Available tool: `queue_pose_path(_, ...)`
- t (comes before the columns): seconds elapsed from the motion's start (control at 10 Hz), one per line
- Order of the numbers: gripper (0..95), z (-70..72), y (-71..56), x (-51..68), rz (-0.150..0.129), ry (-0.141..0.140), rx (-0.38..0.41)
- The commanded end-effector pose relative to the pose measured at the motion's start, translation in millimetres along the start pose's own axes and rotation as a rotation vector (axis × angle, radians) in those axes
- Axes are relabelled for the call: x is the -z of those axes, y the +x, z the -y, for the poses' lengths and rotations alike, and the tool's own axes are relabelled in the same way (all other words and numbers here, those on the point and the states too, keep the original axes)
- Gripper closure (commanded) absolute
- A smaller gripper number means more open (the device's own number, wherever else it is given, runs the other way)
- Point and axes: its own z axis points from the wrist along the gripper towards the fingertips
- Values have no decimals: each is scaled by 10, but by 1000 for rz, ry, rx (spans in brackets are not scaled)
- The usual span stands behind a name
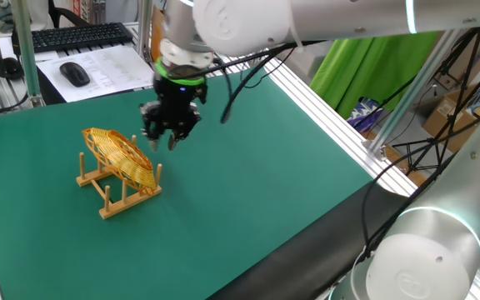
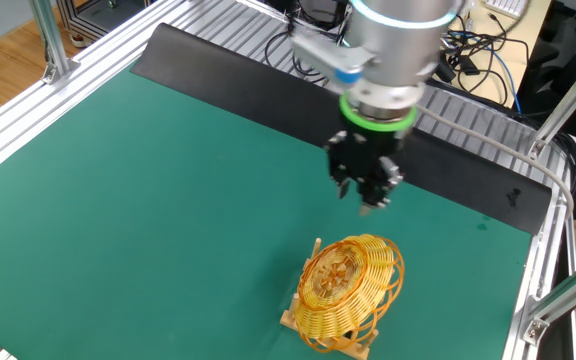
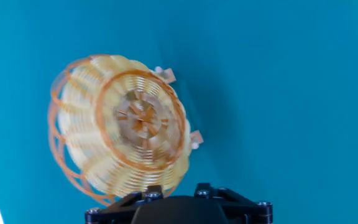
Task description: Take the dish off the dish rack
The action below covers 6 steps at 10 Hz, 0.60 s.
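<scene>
- On the green bench (image 1: 248, 192), you have the dish (image 1: 120, 157) standing on edge in the dish rack (image 1: 115, 193), leaning between the pegs, its open-weave rim overhanging the rails on both sides.
- Your gripper (image 1: 172, 136) hangs in the air above and just beside the dish, apart from it; nothing is held. Whether the fingers are spread or together, I cannot tell: they read as a dark cluster in both fixed views, and the hand view shows only the gripper's base.
- From the hand view, the dish (image 3: 120, 130) sits left of centre and is blurred, with two peg tips poking out at its right edge.
- You look to be in the approach step, with the task barely begun: the dish is untouched in its slot.
- Next, you will likely need to line up over the top of the rim, come down with the fingers either side of the weave, close, then lift along the pegs, not across them.
- Watch the pegs: they flank the dish closely, so a slanted pull could drag or tip the light rack.
- The wicker rim is open and springy; a finger may slip through a gap.
- Beyond the bench edge sit a keyboard (image 1: 77, 35), a mouse (image 1: 75, 73) and papers, well clear. Nothing else lies near the rack.
</scene>
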Motion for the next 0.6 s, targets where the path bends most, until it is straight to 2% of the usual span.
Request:
queue_pose_path(0.1,190,-227,53,84,24,9,-74)
queue_pose_path(0.2,190,-297,56,93,31,6,-94)
queue_pose_path(0.3,190,-425,52,102,41,29,-107)
queue_pose_path(0.4,190,-532,55,97,44,38,-126)
queue_pose_path(0.6,190,-647,85,59,65,38,-147)
